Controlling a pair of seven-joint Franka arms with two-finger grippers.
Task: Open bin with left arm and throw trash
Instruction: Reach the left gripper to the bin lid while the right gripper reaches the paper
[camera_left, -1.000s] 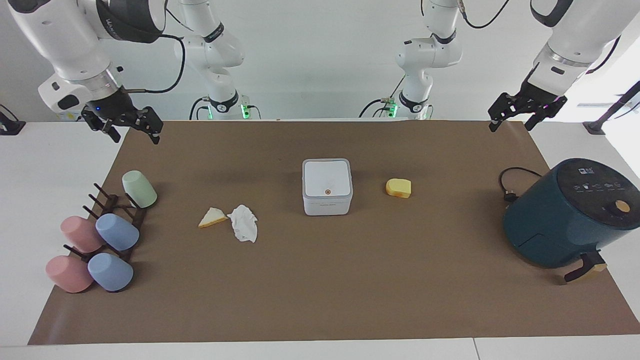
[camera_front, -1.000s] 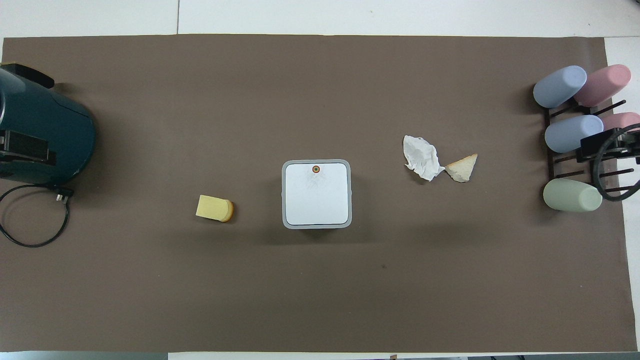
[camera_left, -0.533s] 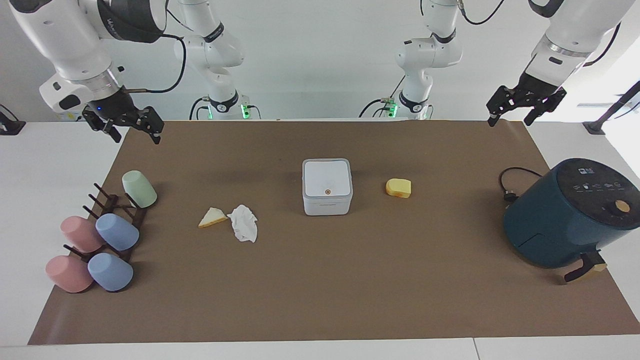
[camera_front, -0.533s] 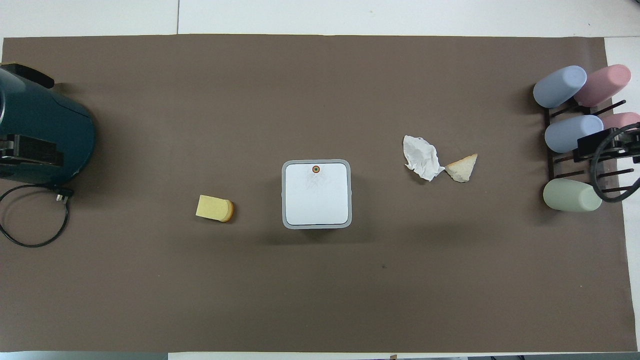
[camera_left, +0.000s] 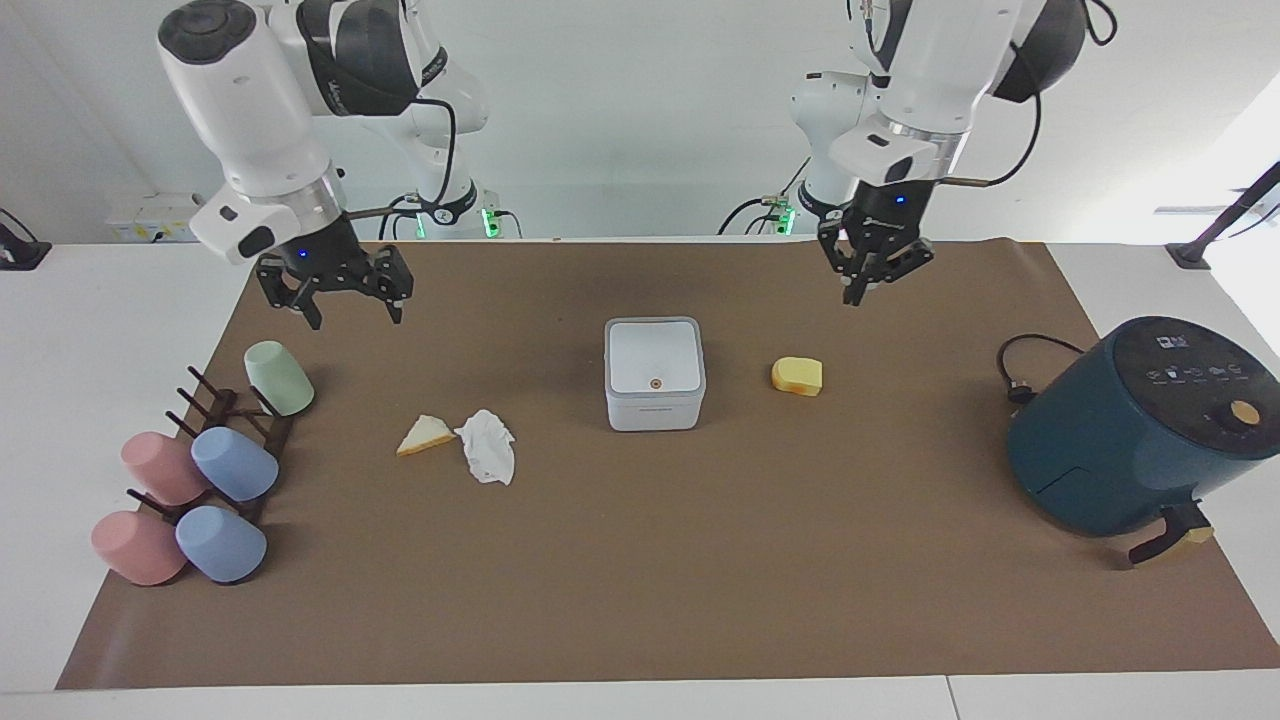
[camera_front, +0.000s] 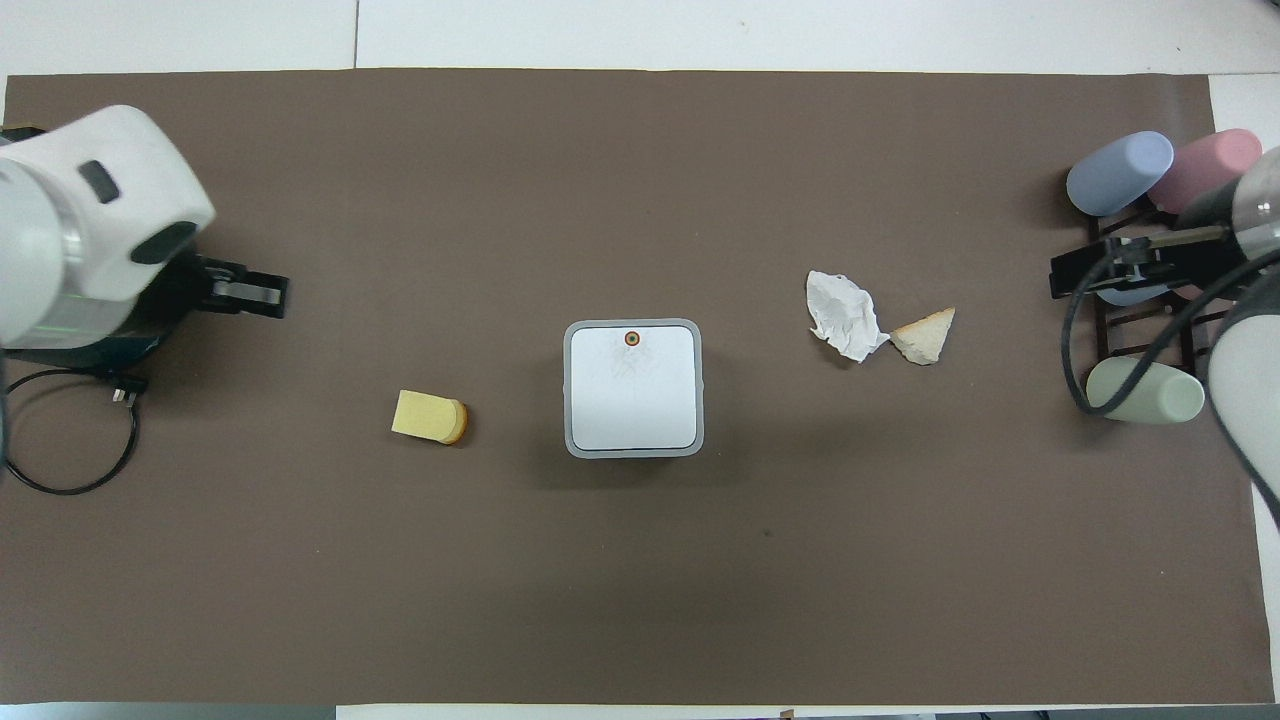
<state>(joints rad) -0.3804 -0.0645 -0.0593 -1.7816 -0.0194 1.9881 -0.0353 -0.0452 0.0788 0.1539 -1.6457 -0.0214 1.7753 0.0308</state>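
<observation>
A robotics lab: two white arms bolted at twelve o'clock, a brown paper mat (camera_left: 640, 560) over a white table (camera_left: 100, 330), bare walls.

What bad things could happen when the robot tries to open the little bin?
The bin is shut and opens by a tiny orange button; the left hand, up in the air, might miss it or nudge the small box. The yellow block lies beside the bin and could get knocked. The tissue touches the bread wedge, so the right hand might drag both.
</observation>
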